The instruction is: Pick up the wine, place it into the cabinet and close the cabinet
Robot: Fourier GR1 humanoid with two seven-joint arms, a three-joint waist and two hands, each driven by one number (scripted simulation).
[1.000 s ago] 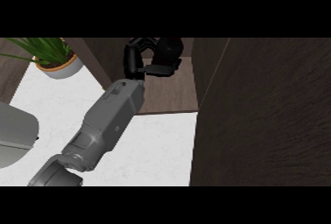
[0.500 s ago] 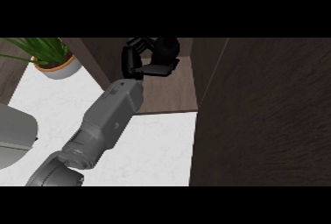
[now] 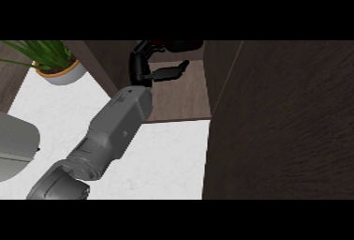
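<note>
Nearest, the counter [image 3: 166, 154] lies under the grey forearm reaching into the cabinet [image 3: 187, 98]. Deeper in, the hand [image 3: 149, 63] looks released, fingers straightening beside what seems the wine [image 3: 176, 45], standing inside. Withdrawing carelessly could tip it; the cabinet door [image 3: 290, 122] stands wide.

Robot hand [image 3: 153, 65] inside open cabinet [image 3: 181, 96], beside wine [image 3: 178, 45].
</note>
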